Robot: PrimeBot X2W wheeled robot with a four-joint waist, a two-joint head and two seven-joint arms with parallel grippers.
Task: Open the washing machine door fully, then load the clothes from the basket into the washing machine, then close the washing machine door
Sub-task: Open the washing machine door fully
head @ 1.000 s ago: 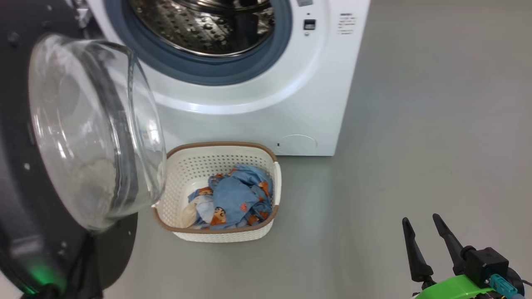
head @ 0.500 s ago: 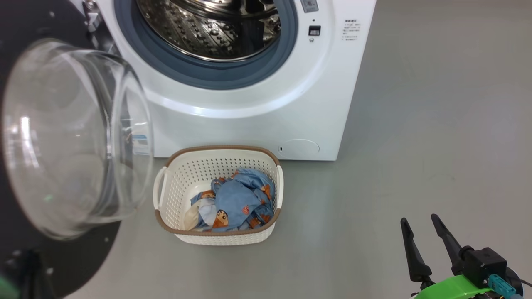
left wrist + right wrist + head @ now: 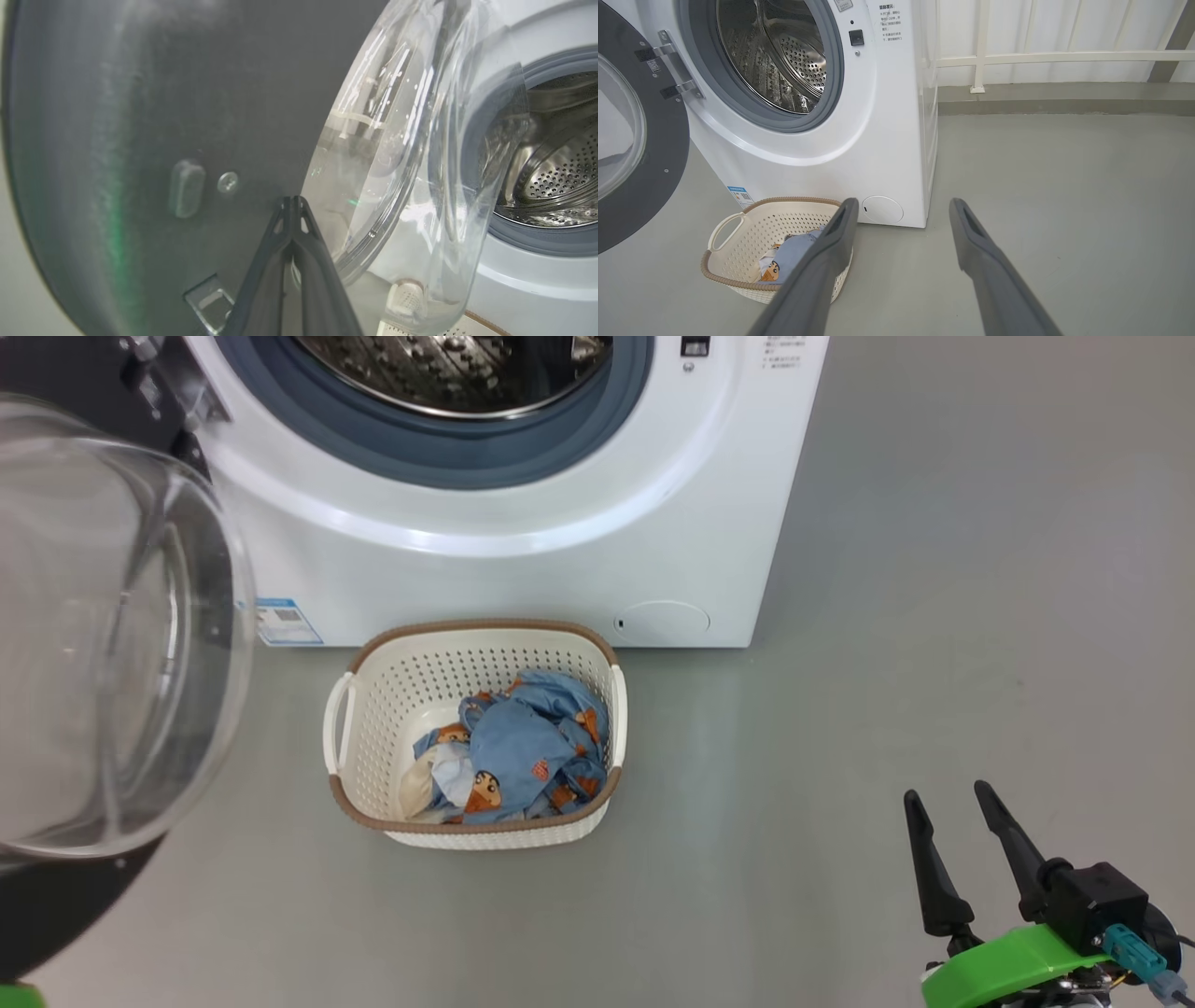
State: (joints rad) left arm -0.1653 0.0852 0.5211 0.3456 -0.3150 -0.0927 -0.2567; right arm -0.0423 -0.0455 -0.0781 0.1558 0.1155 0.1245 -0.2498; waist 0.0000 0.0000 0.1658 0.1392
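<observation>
Light-blue printed clothes in the cream perforated basket lie ahead-left of your released right tool; left tool is clenched.

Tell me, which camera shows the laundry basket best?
The head view: it looks down into the basket, whole rim and clothes visible. The right wrist view sees it sideways, partly behind the right gripper. The left wrist view catches a corner at its bottom edge.

Bright, even light — glare & blur on door.
</observation>
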